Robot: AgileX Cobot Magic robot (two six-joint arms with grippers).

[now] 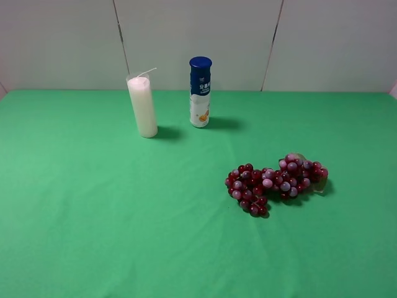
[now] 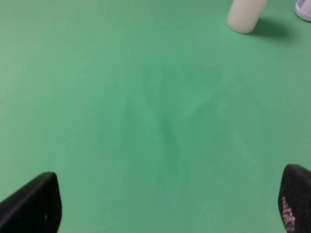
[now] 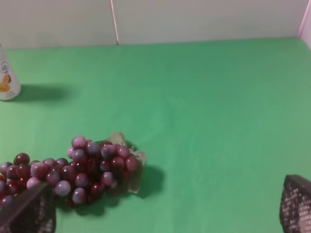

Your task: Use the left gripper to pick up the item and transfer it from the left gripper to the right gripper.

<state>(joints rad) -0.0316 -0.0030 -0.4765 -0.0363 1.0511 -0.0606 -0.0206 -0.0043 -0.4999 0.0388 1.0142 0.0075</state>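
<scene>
The item, a bunch of dark red-purple grapes [image 1: 273, 182], lies on the green cloth right of centre, its pale leaf [image 1: 319, 185] at the right end. It also shows in the right wrist view [image 3: 73, 172], leaf [image 3: 131, 165] to one side. Neither arm shows in the exterior high view. My left gripper [image 2: 167, 204] is open over bare green cloth, far from the grapes; only its fingertips [image 2: 34, 204] show. My right gripper [image 3: 167, 208] is open and empty; one fingertip [image 3: 29, 213] is in front of the grapes.
A white candle [image 1: 142, 105] in a tall glass and a blue-capped bottle [image 1: 200, 92] stand at the back of the table, near a white wall. The candle's base [image 2: 245, 14] shows in the left wrist view. The green cloth [image 1: 93, 217] covers the table.
</scene>
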